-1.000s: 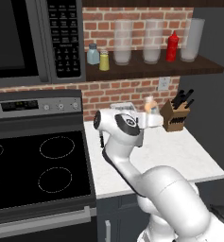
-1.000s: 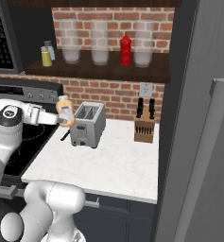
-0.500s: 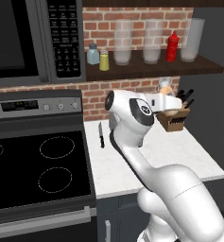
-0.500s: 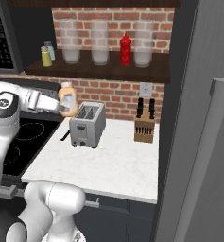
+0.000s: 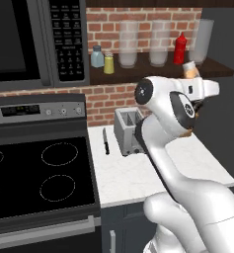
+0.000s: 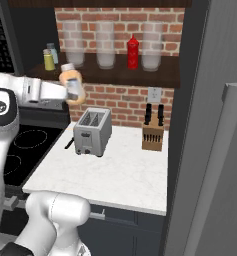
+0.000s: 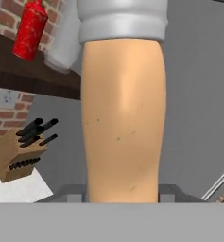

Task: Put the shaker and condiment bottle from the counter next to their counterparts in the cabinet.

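Note:
The orange-tan condiment bottle (image 6: 71, 84) with its pale cap hangs in the air just below the front of the dark cabinet shelf (image 6: 140, 75), above the toaster, with my gripper (image 6: 74, 92) shut on it. In the hand view the bottle (image 7: 123, 113) fills the middle, and the red squeeze bottle (image 7: 29, 29) stands up and to the left on the shelf. In the left base view the bottle (image 5: 190, 69) is right of the red squeeze bottle (image 5: 180, 48). The yellow-green shaker (image 5: 108, 63) stands on the shelf beside the pale blue-grey shaker (image 5: 97, 56).
Three tall clear jars (image 6: 105, 44) stand along the shelf. On the white counter (image 6: 115, 175) are a toaster (image 6: 92, 131), a knife block (image 6: 153, 132) and a knife (image 5: 105, 141). A stove (image 5: 39, 173) and microwave (image 5: 29, 39) lie left, a tall grey fridge (image 6: 215, 150) right.
The arm has raised the condiment bottle from toaster height up to the shelf front and carried it toward the red squeeze bottle.

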